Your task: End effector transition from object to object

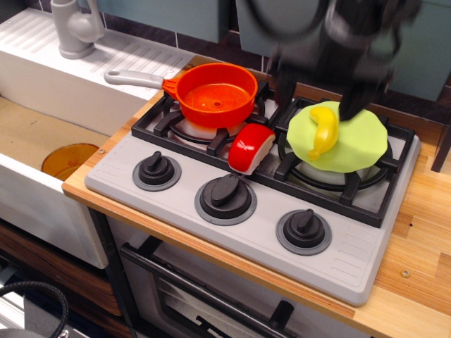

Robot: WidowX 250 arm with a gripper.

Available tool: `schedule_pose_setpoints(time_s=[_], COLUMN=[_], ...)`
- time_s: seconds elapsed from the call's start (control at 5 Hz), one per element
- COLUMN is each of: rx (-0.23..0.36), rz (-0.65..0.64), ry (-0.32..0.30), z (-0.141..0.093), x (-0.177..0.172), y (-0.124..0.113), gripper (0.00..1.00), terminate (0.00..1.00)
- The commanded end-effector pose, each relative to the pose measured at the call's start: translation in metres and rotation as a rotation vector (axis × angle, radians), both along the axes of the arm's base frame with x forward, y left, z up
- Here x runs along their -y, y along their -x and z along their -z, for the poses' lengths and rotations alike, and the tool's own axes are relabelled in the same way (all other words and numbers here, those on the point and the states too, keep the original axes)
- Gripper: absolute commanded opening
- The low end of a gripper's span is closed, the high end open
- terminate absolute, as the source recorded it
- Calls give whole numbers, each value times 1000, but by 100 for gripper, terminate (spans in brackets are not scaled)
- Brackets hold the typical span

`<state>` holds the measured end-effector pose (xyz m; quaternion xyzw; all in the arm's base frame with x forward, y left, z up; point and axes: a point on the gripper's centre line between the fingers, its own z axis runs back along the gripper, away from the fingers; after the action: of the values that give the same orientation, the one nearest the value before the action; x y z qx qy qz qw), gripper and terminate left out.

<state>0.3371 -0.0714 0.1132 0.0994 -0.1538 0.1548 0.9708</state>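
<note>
My black gripper (318, 95) is motion-blurred at the top of the view, lifted above the right rear burner. Its two dark fingers (285, 90) hang spread apart with nothing between them. Below it lies a lime-green plate (352, 144) with a yellow toy banana on it, resting on that burner, fully uncovered. An orange pan (215, 93) with a grey handle sits on the left rear burner. A red and white toy piece (251, 148) lies on the grate between the two burners.
The grey stove (176, 204) has three black knobs along its front. A white sink (42, 120) with a grey faucet (74, 28) is at left, with an orange disc (68, 159) inside. The wooden counter (416, 260) runs to the right.
</note>
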Motion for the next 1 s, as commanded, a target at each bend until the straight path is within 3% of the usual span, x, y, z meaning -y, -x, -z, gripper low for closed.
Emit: schedule_pose_setpoints(time_s=[0.0,0.2,0.4,0.6,0.8], rx=[-26,-14,57,127,170], rz=[50,53,85,118,128], ry=[-47,-22,22,45,70], z=[-90,-67,-33,1,19], x=[-11,-32,-44,-58,-57], y=[7,18,22,15,8], gripper=[100,100,100,100,100], terminate=[0,0,0,0,0])
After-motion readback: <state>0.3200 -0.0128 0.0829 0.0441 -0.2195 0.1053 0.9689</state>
